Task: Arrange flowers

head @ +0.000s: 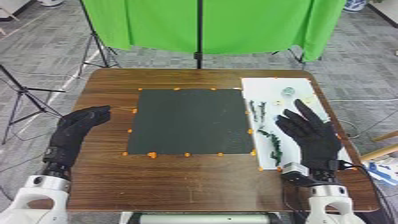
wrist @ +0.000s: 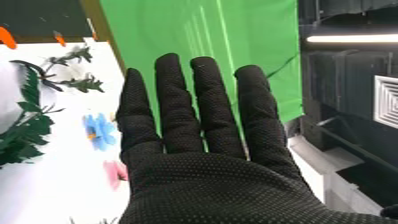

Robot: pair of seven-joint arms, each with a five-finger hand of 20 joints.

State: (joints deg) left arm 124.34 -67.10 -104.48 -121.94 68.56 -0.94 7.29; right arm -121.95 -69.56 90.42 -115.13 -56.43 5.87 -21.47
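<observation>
Black-gloved right hand [head: 308, 132] over a white board [head: 262, 87] at the table's right side—fingers straight and spread apart, palm showing in the wrist view. On the board lie a long leafy green stem [head: 274, 146], smaller sprigs [head: 262, 111], a blue flower [wrist: 101, 132] and a pink flower [wrist: 115, 174]. Left hand [head: 82, 120] is left of the dark mat [head: 190, 122]—whether open or closed, I cannot tell.
</observation>
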